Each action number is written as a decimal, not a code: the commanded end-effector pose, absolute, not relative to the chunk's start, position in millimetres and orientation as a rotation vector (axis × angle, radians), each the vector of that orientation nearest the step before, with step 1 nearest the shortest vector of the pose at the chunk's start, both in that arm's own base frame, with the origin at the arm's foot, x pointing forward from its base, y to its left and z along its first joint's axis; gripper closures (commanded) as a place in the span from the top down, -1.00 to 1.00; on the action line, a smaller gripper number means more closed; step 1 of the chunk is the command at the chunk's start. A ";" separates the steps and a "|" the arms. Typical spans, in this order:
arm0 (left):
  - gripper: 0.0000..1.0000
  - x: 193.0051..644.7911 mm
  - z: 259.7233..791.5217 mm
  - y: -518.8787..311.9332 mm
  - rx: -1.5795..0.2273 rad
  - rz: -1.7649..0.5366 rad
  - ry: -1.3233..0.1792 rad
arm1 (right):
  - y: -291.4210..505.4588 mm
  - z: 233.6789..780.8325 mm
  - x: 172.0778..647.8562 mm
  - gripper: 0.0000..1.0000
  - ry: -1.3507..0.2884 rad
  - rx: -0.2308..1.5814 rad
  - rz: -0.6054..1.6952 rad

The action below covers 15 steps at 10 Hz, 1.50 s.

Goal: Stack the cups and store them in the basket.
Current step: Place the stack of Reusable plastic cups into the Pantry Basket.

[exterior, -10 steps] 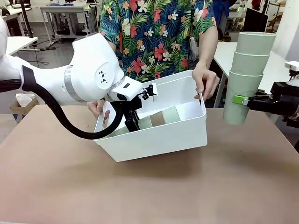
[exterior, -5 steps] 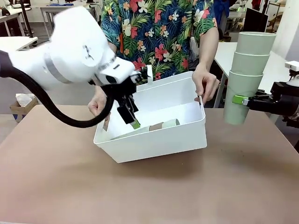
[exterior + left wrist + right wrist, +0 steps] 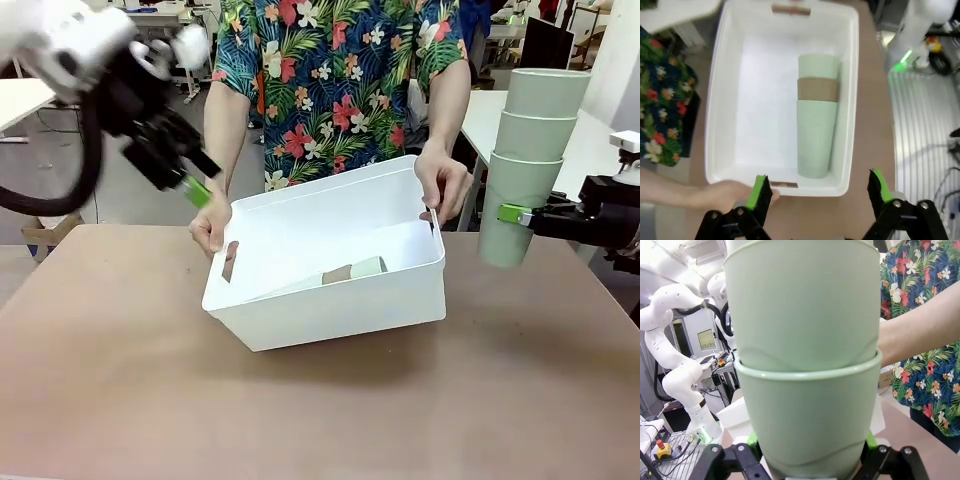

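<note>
**Near field.** The desk (image 3: 150, 400) is bare brown board on the robot's side of the basket (image 3: 340, 310), with free room all round it.

**Middle.** The basket sits mid-desk with its long axis across the front view. It appears tipped toward the robot, so the interior shows. A person grips it, with a hand (image 3: 208, 228) at the slotted left end and a second hand (image 3: 443, 180) on the rim at the right end. Inside is a lying stack (image 3: 816, 125) of three cups, mint, brown and mint. It rests on its side along the basket's length, close against the long wall nearer the robot. The floor beside it, toward the far long wall, is open.

**Right side.** The right fingers (image 3: 513, 213) are clamped on the bottom cup of a held stack (image 3: 530, 150) of three mint cups. This stack is upright, mouths up, raised off the desk just beyond the basket's right end and apart from it. The basket opening therefore lies to the left of these fingers and lower.

Judgement: this arm is the nearer to the next placement. The upright stack would want laying over, parallel to the lying stack, onto the open floor and clear of the hand on the right rim.

**Far left.** The left fingers (image 3: 760, 192) are spread wide and empty. They are high above and beyond the basket's left end, looking down into it.

**Beyond.** The person stands at the far edge of the desk.
</note>
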<state>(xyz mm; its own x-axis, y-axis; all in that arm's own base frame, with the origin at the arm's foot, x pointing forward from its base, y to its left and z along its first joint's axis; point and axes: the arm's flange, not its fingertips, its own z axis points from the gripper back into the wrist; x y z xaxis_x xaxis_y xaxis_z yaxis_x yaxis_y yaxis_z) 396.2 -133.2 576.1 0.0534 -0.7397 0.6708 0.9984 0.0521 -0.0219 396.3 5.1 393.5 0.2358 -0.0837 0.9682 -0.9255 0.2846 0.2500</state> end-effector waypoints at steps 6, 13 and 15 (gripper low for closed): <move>1.00 385.8 554.0 24.8 -0.768 -1.398 -0.837 | 4.9 398.2 396.3 0.73 -1.198 1.128 0.794; 1.00 379.7 563.3 26.2 -0.748 -1.382 -0.802 | 4.9 398.2 396.3 0.73 -1.198 1.128 0.794; 1.00 379.7 563.3 26.2 -0.748 -1.382 -0.802 | 4.9 398.2 396.3 0.73 -1.198 1.128 0.794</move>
